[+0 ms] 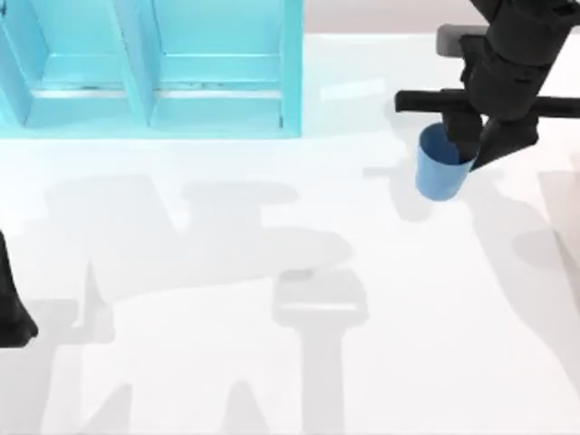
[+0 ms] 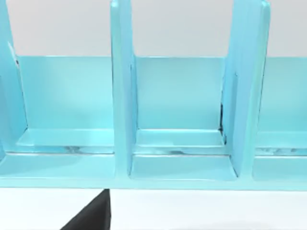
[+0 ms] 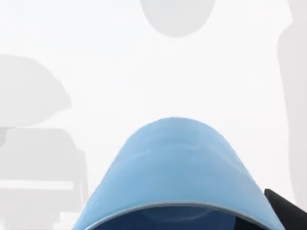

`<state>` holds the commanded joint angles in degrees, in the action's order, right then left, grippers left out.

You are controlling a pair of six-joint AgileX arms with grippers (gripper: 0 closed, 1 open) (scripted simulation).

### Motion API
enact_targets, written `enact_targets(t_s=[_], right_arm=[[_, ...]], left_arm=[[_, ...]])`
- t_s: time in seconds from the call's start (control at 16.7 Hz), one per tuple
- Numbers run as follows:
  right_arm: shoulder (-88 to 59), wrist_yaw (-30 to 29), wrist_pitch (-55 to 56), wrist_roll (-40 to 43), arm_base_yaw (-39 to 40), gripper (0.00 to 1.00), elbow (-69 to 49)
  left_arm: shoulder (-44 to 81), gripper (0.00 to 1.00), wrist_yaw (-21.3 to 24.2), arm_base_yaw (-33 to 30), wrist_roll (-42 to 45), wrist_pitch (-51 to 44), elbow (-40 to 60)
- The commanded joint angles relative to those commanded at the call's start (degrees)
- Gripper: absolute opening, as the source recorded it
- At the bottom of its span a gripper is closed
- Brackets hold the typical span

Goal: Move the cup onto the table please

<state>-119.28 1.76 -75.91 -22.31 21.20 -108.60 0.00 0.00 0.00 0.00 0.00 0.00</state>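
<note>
Top view: The right claw (image 1: 465, 143) is at the tabletop's (image 1: 272, 362) far right, to the right of the shelf (image 1: 154, 72). It holds the cup (image 1: 441, 165) at the rim, with one dark finger reaching down inside the cup's mouth and the other against the outer wall. The cup is tilted, mouth towards the claw, base towards the near left. Whether its base touches the tabletop cannot be told from this view; a grey shadow lies just beside it. The left arm (image 1: 14, 313) is parked at the left edge, well apart from the cup; its claw state cannot be told.

Left wrist view: The camera faces the shelf (image 2: 122, 96), a light blue unit with upright dividers forming open compartments. The shelf stands on the tabletop (image 2: 201, 211). A dark part of the left arm (image 2: 91, 215) shows at the picture edge.

Right wrist view: The cup (image 3: 175, 167) is close to the camera, its blue wall pointing away, its rim and dark interior nearest. A black finger (image 3: 288, 211) lies against the rim. The tabletop (image 3: 144, 72) lies beyond, crossed by grey shadows.
</note>
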Motion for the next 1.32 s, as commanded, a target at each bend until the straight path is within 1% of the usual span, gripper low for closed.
enact_targets(t_s=[0.3, 0.66, 0.96, 1.32], right_arm=[[0.04, 0.17, 1.04, -0.18, -0.01, 0.00, 1.13], [-1.80, -0.04, 11.91, -1.20, 1.15, 0.00, 9.53], [-2.41, -0.11, 13.30, -1.53, 1.50, 0.00, 10.83], [-2.41, -0.11, 13.30, -1.53, 1.50, 0.45, 10.83]], left_arm=[[0.00, 1.00, 0.00, 0.00, 0.00, 0.00, 0.00], [0.00, 1.00, 0.00, 0.00, 0.00, 0.00, 0.00], [0.00, 1.00, 0.00, 0.00, 0.00, 0.00, 0.00], [0.00, 1.00, 0.00, 0.00, 0.00, 0.00, 0.00]])
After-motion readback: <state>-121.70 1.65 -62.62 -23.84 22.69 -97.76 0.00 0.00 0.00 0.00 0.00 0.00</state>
